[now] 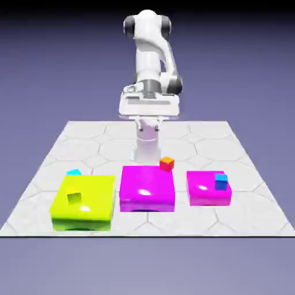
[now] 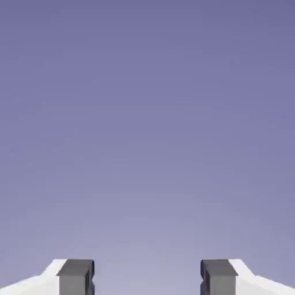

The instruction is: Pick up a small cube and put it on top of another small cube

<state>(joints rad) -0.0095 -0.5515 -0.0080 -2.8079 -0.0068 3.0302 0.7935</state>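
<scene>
Cyan tiny cube (image 1: 73, 171) sits behind the big lime slab (image 1: 92, 216); tiny yellow-green cube (image 1: 74, 197) rests on that slab. My gripper (image 2: 147, 276) is wide open, empty, aimed at backdrop. I'd descend straight, centred over cyan, clear of the slab edge.

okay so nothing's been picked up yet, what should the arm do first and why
Probably swing the tool down and toward the exterior view's left, above the cyan cube. Its fingers stand apart with nothing between them, and the hand view shows only backdrop. The cyan cube sits on the table behind the lime slab, which carries the yellow-green cube.
</scene>
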